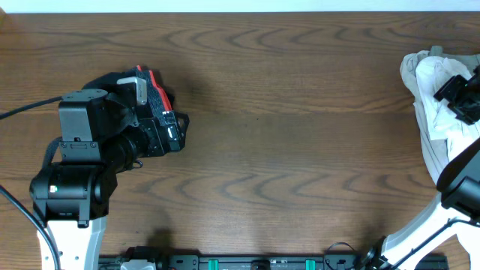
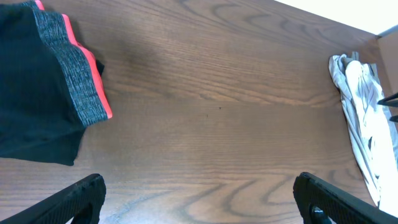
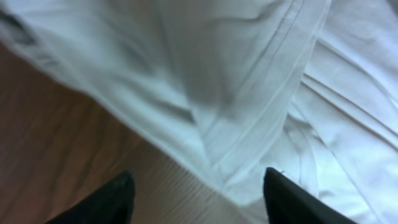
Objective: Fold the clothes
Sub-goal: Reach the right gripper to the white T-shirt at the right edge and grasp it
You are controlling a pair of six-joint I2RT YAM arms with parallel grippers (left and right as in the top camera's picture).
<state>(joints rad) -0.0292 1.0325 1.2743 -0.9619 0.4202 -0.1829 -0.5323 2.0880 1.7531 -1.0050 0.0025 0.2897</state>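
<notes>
A black garment with a grey and red waistband (image 2: pixel 43 87) lies folded at the table's left; in the overhead view (image 1: pixel 154 94) my left arm partly covers it. A crumpled white garment (image 1: pixel 435 112) lies at the right edge, and also shows in the left wrist view (image 2: pixel 364 118) and, close up, in the right wrist view (image 3: pixel 249 81). My left gripper (image 2: pixel 199 202) is open and empty over bare wood beside the black garment. My right gripper (image 3: pixel 196 199) is open just above the white garment's edge, holding nothing.
The brown wooden table (image 1: pixel 300 135) stretches between the two garments. A black rail (image 1: pixel 255 262) runs along the front edge. The table's right edge lies just past the white garment.
</notes>
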